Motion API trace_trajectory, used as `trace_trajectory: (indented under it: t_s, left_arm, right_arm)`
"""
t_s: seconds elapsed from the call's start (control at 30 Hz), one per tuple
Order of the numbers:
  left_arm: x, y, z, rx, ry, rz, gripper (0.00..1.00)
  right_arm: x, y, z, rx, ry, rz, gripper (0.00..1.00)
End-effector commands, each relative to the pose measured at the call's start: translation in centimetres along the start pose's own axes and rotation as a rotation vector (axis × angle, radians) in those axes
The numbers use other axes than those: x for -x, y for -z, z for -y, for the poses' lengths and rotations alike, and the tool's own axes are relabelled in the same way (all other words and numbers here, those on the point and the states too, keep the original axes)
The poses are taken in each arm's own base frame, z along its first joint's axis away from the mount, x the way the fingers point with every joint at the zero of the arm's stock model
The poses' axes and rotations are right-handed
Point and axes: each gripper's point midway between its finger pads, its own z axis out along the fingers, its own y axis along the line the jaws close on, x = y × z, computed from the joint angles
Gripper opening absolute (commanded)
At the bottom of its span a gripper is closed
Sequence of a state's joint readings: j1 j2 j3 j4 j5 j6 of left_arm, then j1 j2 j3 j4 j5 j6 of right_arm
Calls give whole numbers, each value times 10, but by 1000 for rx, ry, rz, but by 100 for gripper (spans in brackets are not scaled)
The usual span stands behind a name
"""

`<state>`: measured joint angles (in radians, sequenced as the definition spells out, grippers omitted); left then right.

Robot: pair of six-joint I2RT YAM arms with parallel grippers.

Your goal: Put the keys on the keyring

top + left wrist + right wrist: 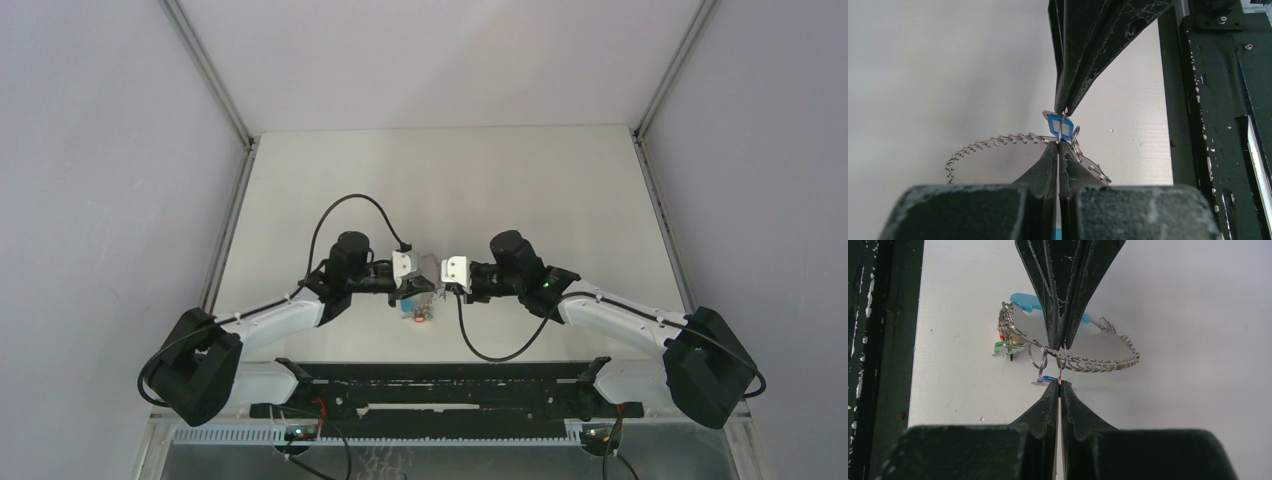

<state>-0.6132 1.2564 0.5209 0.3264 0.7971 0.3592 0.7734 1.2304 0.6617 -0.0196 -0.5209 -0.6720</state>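
So imo the step in hand is threading the blue key (1054, 125) onto the keyring (998, 138). Both arms meet mid-frame in the top view, low over the table (560, 200). To do it well, the left gripper (1058, 148) should just be a steady anchor w/ the wire held level. The right gripper (1059, 385) then does the small moves, feeding the key's thin ring (1062, 362) along the wire w/o twisting it. Go slow, bc everything here is way smaller than the fingers, and a slip drops the key in among the other bits. Grip state: the left fingers (1044, 167) are pressed together w/ no gap. They pinch the keyring wire right where the coiled stretch ends, just below centre of the left wrist view. The right fingers (1045, 405) are pressed tight too, w/ tips at the blue key's head or its thin ring, prob the ring, but I can't tell for sure. The two sets of tips sit v close, w/ only the key between them. The rest of the loop curves off to the left in the left wrist view. In the right wrist view there's a cyan piece (1024, 302) upper left and a green piece (1000, 346) at the left, both at the loop's left end. Can't tell if the key is on the wire yet.
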Motion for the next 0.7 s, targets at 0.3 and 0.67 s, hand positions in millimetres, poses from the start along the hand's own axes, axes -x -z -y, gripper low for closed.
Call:
trace_trajectory:
  t_s: [0.3, 0.67]
  left_arm:
    - [16, -2, 2, -33, -53, 43, 0]
    - [18, -3, 6, -56, -51, 50, 0]
  right_arm:
    - [23, 1, 7, -9, 28, 64, 0]
    - [26, -3, 6, 4, 21, 81, 0]
